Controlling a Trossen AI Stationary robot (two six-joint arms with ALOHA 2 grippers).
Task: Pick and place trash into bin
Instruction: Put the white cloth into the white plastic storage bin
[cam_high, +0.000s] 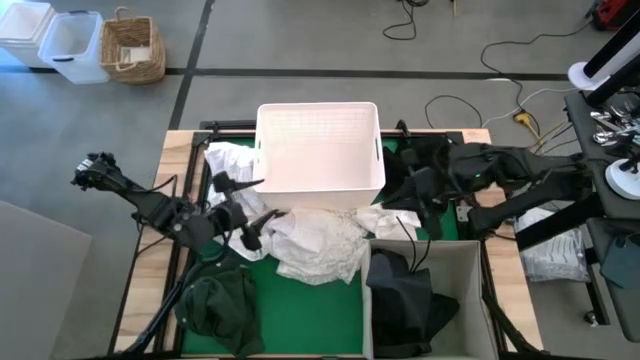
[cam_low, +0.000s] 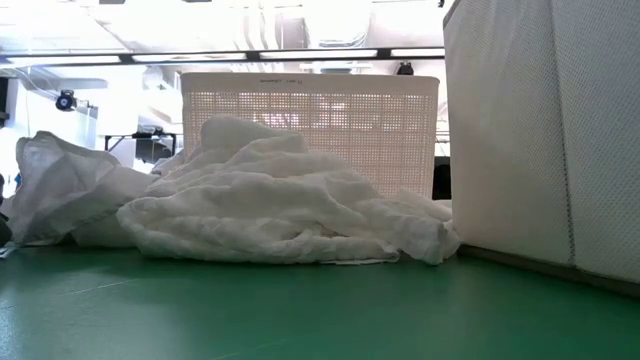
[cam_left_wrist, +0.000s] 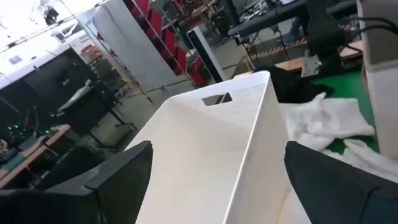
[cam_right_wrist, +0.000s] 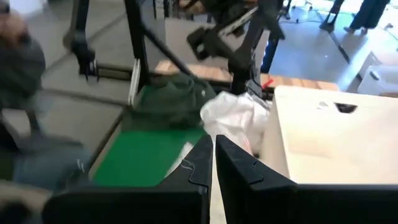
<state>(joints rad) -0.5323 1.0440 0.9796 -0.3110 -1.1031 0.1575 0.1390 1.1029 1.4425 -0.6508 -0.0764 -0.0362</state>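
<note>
Sheets (cam_high: 318, 243) of soft white trash, heaped at six o'clock of the white tub (cam_high: 320, 143), look light and floppy, best pinched at a raised fold; left gripper (cam_high: 240, 205) gapes empty, right gripper (cam_high: 402, 222) is clenched on nothing.

No legible text, label, brand, number or sign was found in any view. A small line of embossed marking is seen on the upper rim of the white tub (cam_low: 262, 80) in the low view, but it cannot be read. A small mark on the tub's rim in the right wrist view is likewise too blurred to be made out.
</note>
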